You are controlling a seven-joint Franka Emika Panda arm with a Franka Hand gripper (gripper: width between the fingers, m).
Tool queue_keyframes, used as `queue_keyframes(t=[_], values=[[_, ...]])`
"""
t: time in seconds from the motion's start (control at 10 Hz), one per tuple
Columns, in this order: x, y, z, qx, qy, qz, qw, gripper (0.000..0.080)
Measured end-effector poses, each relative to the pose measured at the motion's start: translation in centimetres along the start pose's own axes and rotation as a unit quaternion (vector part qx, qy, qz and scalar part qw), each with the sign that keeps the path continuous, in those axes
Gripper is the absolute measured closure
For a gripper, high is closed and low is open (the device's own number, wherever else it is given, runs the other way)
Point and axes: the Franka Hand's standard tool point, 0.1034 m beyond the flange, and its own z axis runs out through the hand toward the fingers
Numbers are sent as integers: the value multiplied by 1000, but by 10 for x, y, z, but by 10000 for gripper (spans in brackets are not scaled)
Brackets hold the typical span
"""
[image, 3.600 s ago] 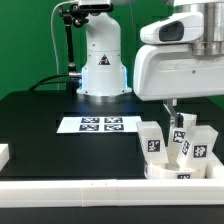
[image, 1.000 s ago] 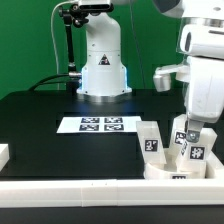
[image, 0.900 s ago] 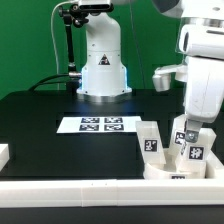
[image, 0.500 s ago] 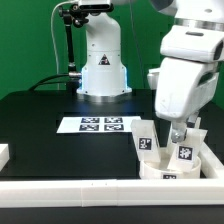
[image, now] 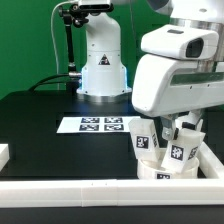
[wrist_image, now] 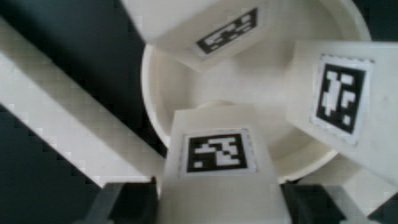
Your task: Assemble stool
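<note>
My claw [wrist_image: 217, 190] clamped on short white blocky plastic leg [wrist_image: 219, 150], standing in round thick white plastic seat disc [wrist_image: 164, 90] directly below. Two more tagged legs [image: 143, 141] just beside. Judgement: twist square, avoid nudging neighbours.

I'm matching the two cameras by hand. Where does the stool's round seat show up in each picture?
Exterior view: the seat lies low at the exterior view's right, just behind the front rail, with legs standing on it, under the arm.
Wrist view: the seat fills most of the picture as a pale curved disc.
Shared landmark: the tagged leg held in the end effector.
</note>
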Motion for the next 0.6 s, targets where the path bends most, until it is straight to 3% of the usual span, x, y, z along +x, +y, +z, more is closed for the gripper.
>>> queue_keyframes(t=[0.2,0.6], values=[[0,0,0,4,2,69,998,459],[-1,3,2,38,17,251,967,459]])
